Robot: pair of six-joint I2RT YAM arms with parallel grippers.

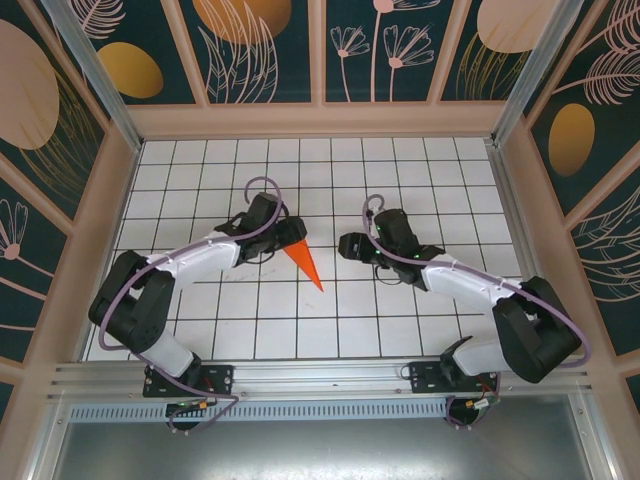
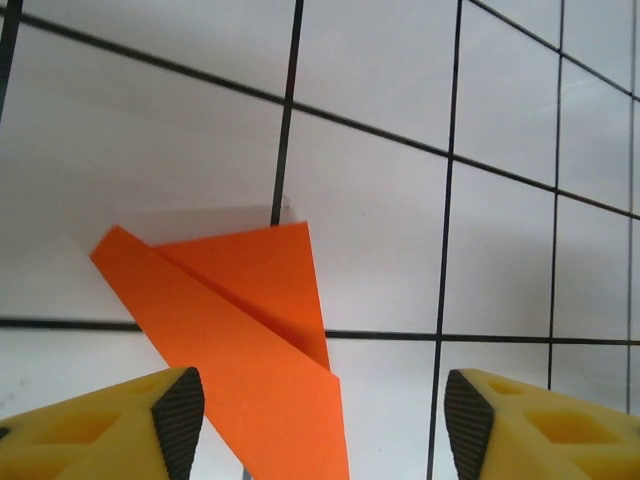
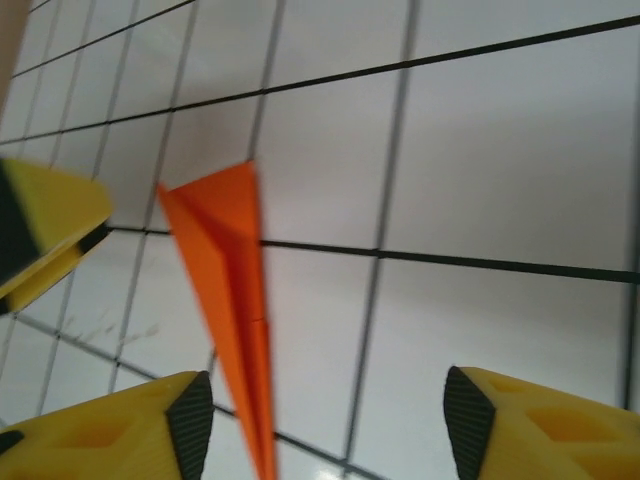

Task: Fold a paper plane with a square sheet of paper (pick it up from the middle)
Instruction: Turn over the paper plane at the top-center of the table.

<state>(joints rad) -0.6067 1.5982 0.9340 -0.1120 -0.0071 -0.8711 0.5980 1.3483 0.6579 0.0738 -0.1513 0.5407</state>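
Observation:
The square sheet of paper is folded into a slim orange paper plane (image 1: 305,262) that lies on the white tiled floor, its sharp tip pointing toward the near edge. My left gripper (image 1: 287,236) hovers over the plane's wide tail end and is open. In the left wrist view the plane (image 2: 250,350) runs down between the fingers, close to the left pad (image 2: 180,420), with a wide gap to the other. My right gripper (image 1: 349,246) is open just right of the plane. In the right wrist view the plane (image 3: 228,290) lies near the left pad (image 3: 192,425).
A wooden frame (image 1: 320,120) with patterned panels walls in the tiled floor (image 1: 420,180) on three sides. A metal rail (image 1: 320,375) carrying both arm bases runs along the near edge. One yellow finger of the left gripper (image 3: 45,225) shows in the right wrist view.

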